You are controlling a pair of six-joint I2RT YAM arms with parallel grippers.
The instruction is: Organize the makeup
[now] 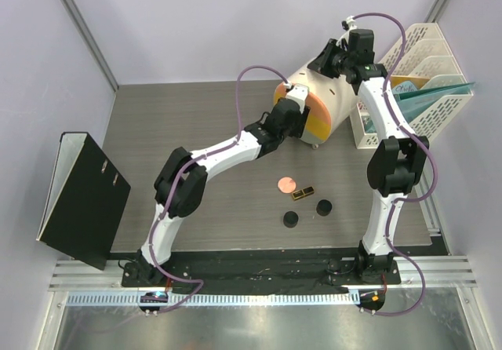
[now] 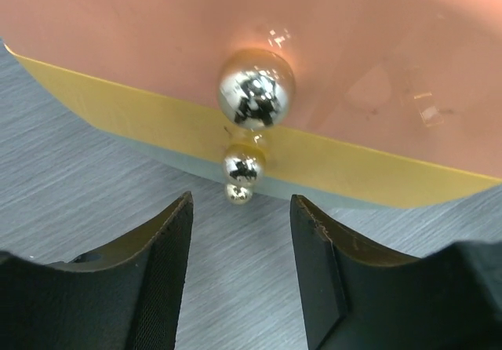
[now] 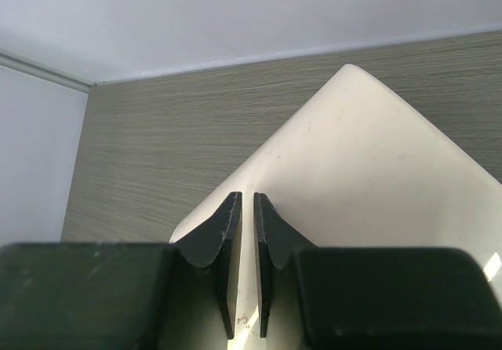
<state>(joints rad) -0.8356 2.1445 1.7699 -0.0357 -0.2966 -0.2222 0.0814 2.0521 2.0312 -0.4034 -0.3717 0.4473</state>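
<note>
On the table lie a pink round compact (image 1: 287, 184), a black-gold lipstick (image 1: 303, 192) and two black round jars (image 1: 323, 206) (image 1: 291, 219). Behind them stands the cream drum-shaped box (image 1: 314, 89). My left gripper (image 1: 299, 122) is open at the box's drawers. In the left wrist view the left gripper (image 2: 241, 202) faces the orange drawer front (image 2: 353, 44) and the yellow one (image 2: 376, 171) below it. Their chrome knobs (image 2: 255, 87) sit just beyond the tips, with nothing between the jaws. My right gripper (image 1: 330, 56) (image 3: 246, 198) sits on the box's top (image 3: 369, 169), its jaws a thin slit apart with cream surface in the gap.
A black binder (image 1: 82, 197) leans at the table's left edge. A white file rack (image 1: 416, 67) holding a teal folder (image 1: 439, 95) stands at the back right, close behind the right arm. Pale walls close in the back and sides.
</note>
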